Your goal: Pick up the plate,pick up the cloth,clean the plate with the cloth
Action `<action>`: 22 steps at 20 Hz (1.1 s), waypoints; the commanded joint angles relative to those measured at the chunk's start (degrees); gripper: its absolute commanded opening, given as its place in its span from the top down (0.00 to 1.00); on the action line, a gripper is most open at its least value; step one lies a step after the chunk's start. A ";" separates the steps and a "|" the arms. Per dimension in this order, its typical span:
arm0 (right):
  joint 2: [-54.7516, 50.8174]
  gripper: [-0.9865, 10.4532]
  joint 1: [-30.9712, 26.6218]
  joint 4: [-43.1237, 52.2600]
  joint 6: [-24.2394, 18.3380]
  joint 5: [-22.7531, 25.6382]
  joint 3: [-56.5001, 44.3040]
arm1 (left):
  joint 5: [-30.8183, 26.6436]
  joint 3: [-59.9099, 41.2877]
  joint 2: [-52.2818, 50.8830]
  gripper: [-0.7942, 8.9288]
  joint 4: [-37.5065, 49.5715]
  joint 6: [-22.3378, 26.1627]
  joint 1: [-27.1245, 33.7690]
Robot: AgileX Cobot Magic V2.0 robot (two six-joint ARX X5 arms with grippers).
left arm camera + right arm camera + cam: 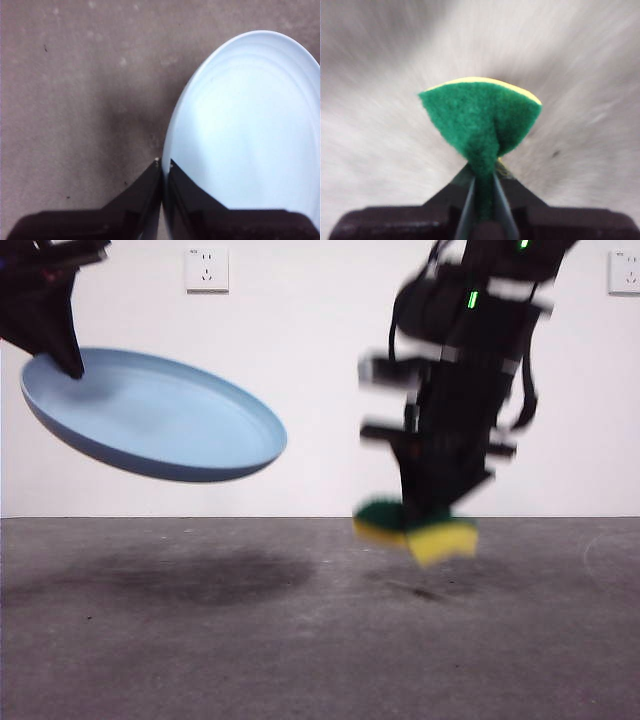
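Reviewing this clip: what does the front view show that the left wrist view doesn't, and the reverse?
Only the front view shows the right gripper holding the sponge above the table, plus two wall sockets and the plate's shadow. Only the left wrist view shows the left gripper with both jaws pinched on the rim. Both show the light-blue plate lifted off the grey table, gripped at its edge.
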 commanded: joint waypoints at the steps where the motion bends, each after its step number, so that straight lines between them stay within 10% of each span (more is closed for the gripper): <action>1: -6.40 0.93 1.88 0.46 1.75 -0.15 -0.24 | 0.22 0.02 2.05 0.93 0.83 -0.04 -0.76; 15: -12.63 0.93 11.50 7.69 6.38 -0.37 -0.24 | 7.69 0.02 4.26 0.93 7.43 -6.01 -15.82; 22: -11.21 0.93 15.56 2.19 5.77 -8.79 -0.24 | 7.63 0.02 4.26 0.93 11.87 -7.41 -16.06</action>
